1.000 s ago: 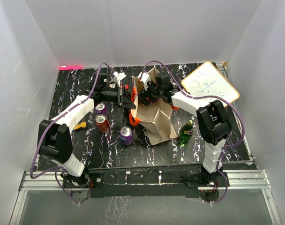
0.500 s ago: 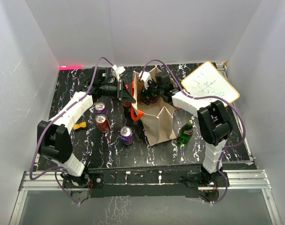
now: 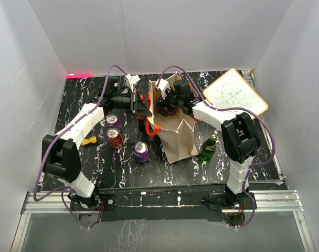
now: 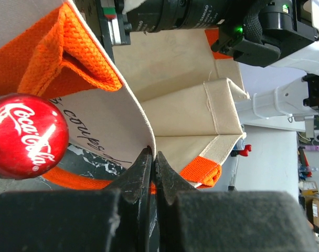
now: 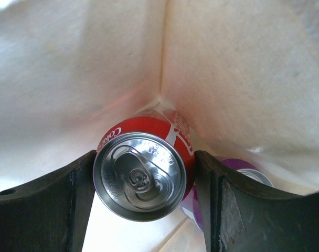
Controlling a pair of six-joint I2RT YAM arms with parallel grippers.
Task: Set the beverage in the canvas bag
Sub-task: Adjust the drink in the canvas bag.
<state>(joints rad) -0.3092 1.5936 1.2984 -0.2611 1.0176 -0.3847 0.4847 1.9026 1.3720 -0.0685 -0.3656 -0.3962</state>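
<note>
The beige canvas bag [image 3: 176, 137] with orange handles [image 3: 150, 130] stands in the middle of the table. My left gripper [image 3: 146, 108] is shut on the bag's left rim [image 4: 144, 123] and holds it out; the jaws meet on the cloth in the left wrist view [image 4: 152, 153]. My right gripper [image 3: 166, 106] is down in the bag's mouth, shut on a red Coca-Cola can [image 5: 172, 131] held between both fingers [image 5: 208, 199]. Canvas walls surround it. A purple can [image 5: 243, 176] lies lower in the bag.
Left of the bag stand a purple can [image 3: 113, 121], a red can [image 3: 114, 138] and another purple can [image 3: 141, 151]. A Coca-Cola bottle with a red cap is close by the held rim. A green bottle [image 3: 208, 148] stands right of the bag. A whiteboard [image 3: 235, 97] lies at the back right.
My left gripper has lifted the bag's rim a little. The right gripper with the red can has stayed at the bag's mouth.
</note>
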